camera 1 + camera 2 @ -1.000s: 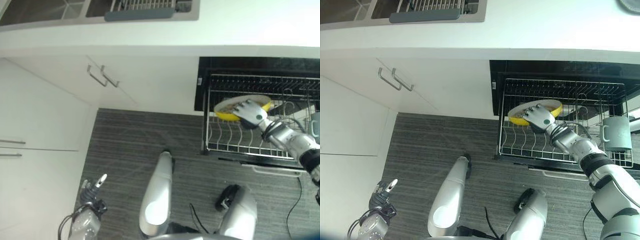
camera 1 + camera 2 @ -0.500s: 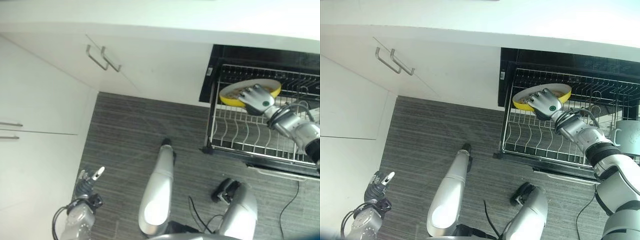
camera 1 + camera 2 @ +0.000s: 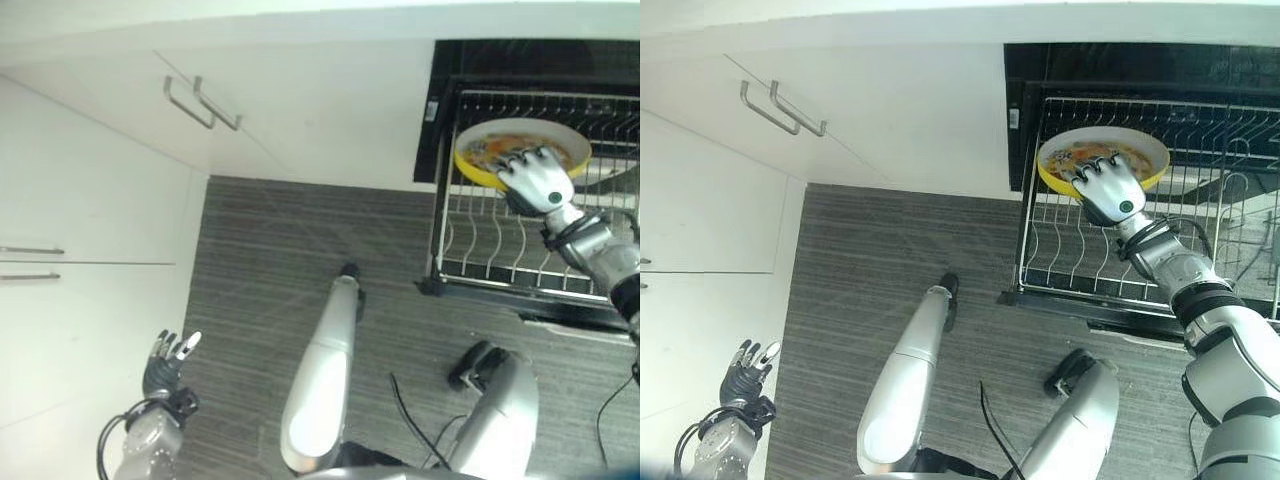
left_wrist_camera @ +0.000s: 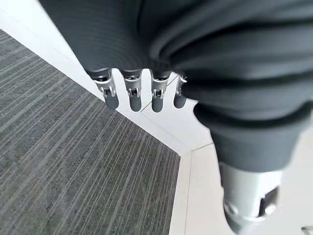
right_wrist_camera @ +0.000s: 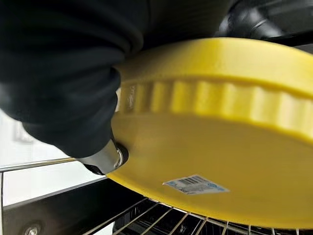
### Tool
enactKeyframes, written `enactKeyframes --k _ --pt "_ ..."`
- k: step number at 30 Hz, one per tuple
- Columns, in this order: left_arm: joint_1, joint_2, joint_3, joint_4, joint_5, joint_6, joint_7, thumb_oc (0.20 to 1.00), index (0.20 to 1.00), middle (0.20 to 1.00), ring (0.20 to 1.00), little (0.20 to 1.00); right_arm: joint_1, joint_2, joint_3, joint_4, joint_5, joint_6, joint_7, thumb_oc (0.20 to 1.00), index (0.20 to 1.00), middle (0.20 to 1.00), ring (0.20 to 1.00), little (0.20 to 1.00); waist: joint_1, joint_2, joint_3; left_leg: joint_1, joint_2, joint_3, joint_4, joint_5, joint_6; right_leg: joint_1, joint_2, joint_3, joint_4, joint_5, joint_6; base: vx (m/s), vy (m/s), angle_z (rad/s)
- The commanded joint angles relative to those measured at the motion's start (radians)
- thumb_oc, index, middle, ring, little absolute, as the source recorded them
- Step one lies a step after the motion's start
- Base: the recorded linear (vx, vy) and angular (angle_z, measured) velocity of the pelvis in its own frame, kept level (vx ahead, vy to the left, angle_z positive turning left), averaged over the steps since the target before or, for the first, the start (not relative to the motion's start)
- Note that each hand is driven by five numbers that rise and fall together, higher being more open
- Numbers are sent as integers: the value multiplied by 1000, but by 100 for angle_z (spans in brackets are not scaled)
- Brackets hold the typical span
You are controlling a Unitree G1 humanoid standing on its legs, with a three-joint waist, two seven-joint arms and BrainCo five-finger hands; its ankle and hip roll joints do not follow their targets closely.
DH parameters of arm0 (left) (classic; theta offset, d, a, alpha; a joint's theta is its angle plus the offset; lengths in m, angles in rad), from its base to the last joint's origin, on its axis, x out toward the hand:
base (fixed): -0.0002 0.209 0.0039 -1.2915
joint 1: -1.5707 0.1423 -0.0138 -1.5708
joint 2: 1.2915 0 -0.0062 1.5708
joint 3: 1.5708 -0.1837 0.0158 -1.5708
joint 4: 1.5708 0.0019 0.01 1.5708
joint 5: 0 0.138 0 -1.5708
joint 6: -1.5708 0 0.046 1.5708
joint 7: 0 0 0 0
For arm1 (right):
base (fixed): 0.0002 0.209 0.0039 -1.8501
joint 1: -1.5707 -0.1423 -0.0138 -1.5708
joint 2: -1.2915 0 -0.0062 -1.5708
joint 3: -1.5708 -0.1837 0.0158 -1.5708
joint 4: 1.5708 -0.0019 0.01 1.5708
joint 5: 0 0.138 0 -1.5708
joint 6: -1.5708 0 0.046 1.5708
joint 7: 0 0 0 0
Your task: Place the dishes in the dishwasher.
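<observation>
Underneath, right hand point(image 3: 1114, 192) grips yellow plate point(image 5: 215, 147), label showing.

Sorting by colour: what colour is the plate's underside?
Yellow plate, clearest in the right wrist view, held by the right hand.

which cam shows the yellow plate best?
Right eye view: the whole yellow plate shows, held by the right hand over the dishwasher rack. Left eye similar. Right wrist shows its underside close up.

One yellow plate point(image 3: 1103, 158) — one dishwasher rack point(image 3: 1060, 270) — four cabinet handles point(image 3: 780, 108)
</observation>
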Motion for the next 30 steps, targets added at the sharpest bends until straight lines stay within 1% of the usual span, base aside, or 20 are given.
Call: enactKeyframes --k 1,5,6,8,9,10,11,13,14,15,17,18,19,24,30 --pt "-11 28 39 21 -70 -57 -14 1000 1000 1000 1000 1000 -42 44 5 29 53 -35 46 200 200 200 200 200 25 28 -27 14 -50 -23 50 -34 76 -50 53 10 26 80 -54 -6 34 -3" --pt "-26 27 36 29 -92 -59 -28 1000 1000 1000 1000 1000 -44 65 10 58 77 -52 103 200 200 200 200 200 21 35 -27 -16 -51 -22 74 -38 80 -86 58 26 48 76 -58 -3 5 -1" --pt "-30 27 35 33 -96 -60 -32 1000 1000 1000 1000 1000 -43 70 14 64 90 -59 134 200 200 200 200 200 20 35 -27 -22 -52 -21 80 -40 80 -92 59 28 52 75 -59 0 0 0" --pt "-38 31 39 38 -99 -56 -38 1000 1000 1000 1000 1000 -35 76 27 79 118 -87 208 200 200 200 200 200 20 33 -27 -27 -51 -21 84 -42 81 -97 59 28 56 72 -60 0 0 0" --pt "-41 32 41 39 -98 -53 -38 1000 1000 1000 1000 1000 -27 81 33 87 157 -96 271 200 200 200 200 200 21 30 -27 -29 -51 -21 89 -44 81 -99 59 26 58 71 -61 0 0 0" --pt "-42 33 42 39 -97 -52 -38 1000 1000 1000 1000 1000 -24 82 35 89 165 -102 286 200 200 200 200 200 22 29 -27 -30 -51 -22 90 -44 81 -99 60 26 58 71 -62 0 0 0" --pt "-46 37 44 44 -98 -51 -39 1000 1000 1000 1000 1000 -19 85 38 96 221 -105 349 200 200 200 200 200 22 27 -27 -35 -51 -22 95 -45 82 -103 59 25 62 71 -63 0 0 0" --pt "-51 45 47 37 -98 -43 -34 1000 1000 1000 1000 1000 1 90 37 104 269 -114 429 200 200 200 200 200 23 23 -27 -40 -50 -23 96 -42 82 -106 61 23 62 73 -63 -9 -8 -2" --pt "-52 48 49 40 -97 -42 -34 1000 1000 1000 1000 1000 6 93 33 109 312 -109 488 200 200 200 200 200 24 21 -27 -41 -49 -24 97 -41 81 -107 61 22 61 74 -64 -12 -29 -4" --pt "-52 51 52 37 -92 -40 -33 1000 1000 1000 1000 1000 20 97 31 113 305 -114 512 200 200 200 200 200 25 18 -27 -40 -51 -24 97 -40 81 -105 61 18 60 76 -64 -2 -41 -4" --pt "-58 61 58 35 -86 -34 -28 1000 1000 1000 1000 1000 41 102 30 121 365 -83 603 200 200 200 200 200 28 9 -27 -40 -51 -27 97 -39 82 -100 60 10 56 79 -65 1 -53 0" --pt "-60 65 59 27 -80 -30 -24 1000 1000 1000 1000 1000 53 109 32 122 371 -66 629 360 360 360 360 360 31 5 -27 -40 -50 -27 97 -40 83 -98 59 5 55 79 -66 0 -53 2" --pt "-62 66 60 22 -76 -28 -22 1000 1000 1000 1000 1000 60 114 30 127 384 -49 648 1000 1000 1000 1000 1000 33 2 -27 -41 -52 -28 99 -40 83 -98 59 2 55 81 -66 -2 -49 3" --pt "-60 74 63 -7 -49 -17 -5 1000 1000 1000 1000 1000 76 121 3 130 380 -44 641 1000 1000 1000 1000 1000 41 -11 -27 -39 -55 -33 101 -40 85 -86 58 -16 49 86 -65 3 -47 5" --pt "-52 79 70 -10 -26 -13 -14 1000 1000 1000 1000 1000 81 120 -13 130 371 -50 631 1000 1000 1000 1000 1000 50 -27 -27 -39 -55 -41 112 -44 88 -77 62 -29 51 87 -65 14 -38 7"
